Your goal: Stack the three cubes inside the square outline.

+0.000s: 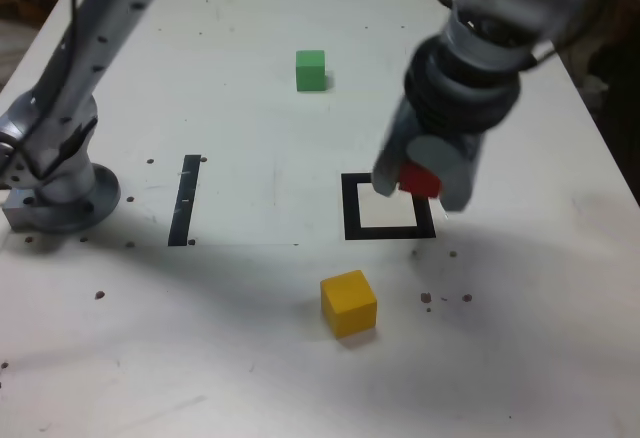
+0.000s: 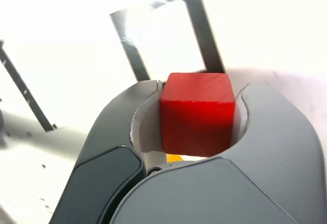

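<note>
My gripper (image 1: pixel 418 180) is shut on the red cube (image 1: pixel 421 180), holding it just above the right side of the square outline (image 1: pixel 350 208). In the wrist view the red cube (image 2: pixel 197 112) sits clamped between the two grey jaws of my gripper (image 2: pixel 196 119), with the square outline (image 2: pixel 200 24) on the table beyond it. The yellow cube (image 1: pixel 348 303) lies on the table in front of the outline. The green cube (image 1: pixel 311 70) lies well behind the outline, toward the table's far side.
A narrow black strip (image 1: pixel 186 198) lies on the table at the exterior view's left of the outline. The arm's grey base (image 1: pixel 60 193) stands at the exterior view's left edge. Small dark specks dot the white tabletop (image 1: pixel 520 338).
</note>
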